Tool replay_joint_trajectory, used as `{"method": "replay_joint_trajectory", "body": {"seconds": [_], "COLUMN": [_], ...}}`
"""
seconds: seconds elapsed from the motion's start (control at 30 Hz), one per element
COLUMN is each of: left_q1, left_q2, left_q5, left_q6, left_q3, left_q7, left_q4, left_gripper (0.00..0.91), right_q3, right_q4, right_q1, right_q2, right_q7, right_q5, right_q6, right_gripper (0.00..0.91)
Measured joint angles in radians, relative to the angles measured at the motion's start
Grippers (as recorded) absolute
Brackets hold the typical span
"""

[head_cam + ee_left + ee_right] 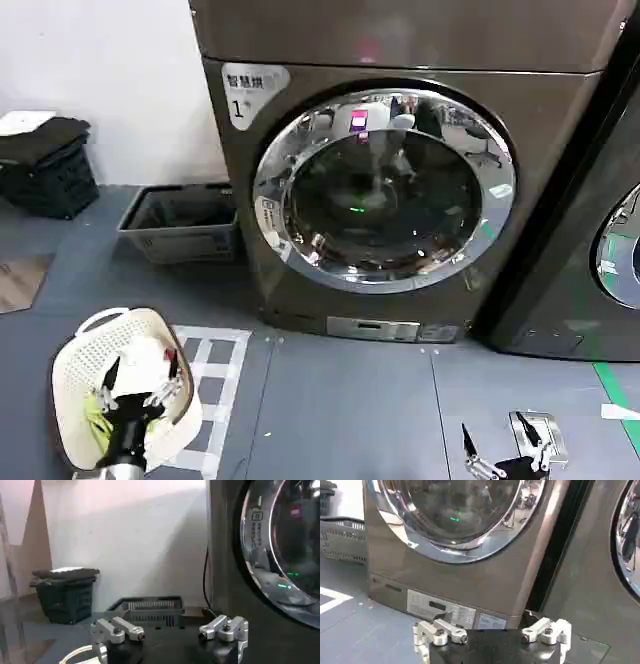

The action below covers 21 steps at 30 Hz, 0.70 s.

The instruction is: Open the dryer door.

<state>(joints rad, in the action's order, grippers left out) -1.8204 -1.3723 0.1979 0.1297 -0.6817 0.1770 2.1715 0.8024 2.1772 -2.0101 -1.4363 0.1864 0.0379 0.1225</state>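
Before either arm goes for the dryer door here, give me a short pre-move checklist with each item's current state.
1. Large round chrome-rimmed dryer door with dark glass is shut against the brown machine: ok, the task has yet to begin.
2. Left gripper open, holding nothing, low over the cream laundry basket: ok.
3. Right gripper open, holding nothing, low near the grey floor: ok.
4. Floor between grippers and door free of obstacles: ok.
5. Grey crate sits left of the machine, outside the door's front: ok.
6. Handle location and hinge side: cannot tell.
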Motion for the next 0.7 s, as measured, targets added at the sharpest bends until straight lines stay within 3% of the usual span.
{"method": "replay_joint_trajectory", "body": {"seconds": [0.3,0.7], "left_q1": [0.0,0.001], "left_q2": [0.001,0.002], "left_q5": [0.0,-0.008], "left_q6": [-0.001,-0.004], "left_q3": [0.0,0.002], "left_q7": [-0.003,-0.007], "left_q4": [0.0,0.005], "left_gripper": [0.907,0.907], "right_q3": [-0.012,-0.055], "right_q4": [0.034,0.064], "right_q1": [0.04,0.163], "right_q2": [0.04,0.155], "right_q7": [0.007,0.027], "right_q5": [0.004,0.025], "right_q6": [-0.013,-0.079], "right_gripper": [0.907,0.907]}}
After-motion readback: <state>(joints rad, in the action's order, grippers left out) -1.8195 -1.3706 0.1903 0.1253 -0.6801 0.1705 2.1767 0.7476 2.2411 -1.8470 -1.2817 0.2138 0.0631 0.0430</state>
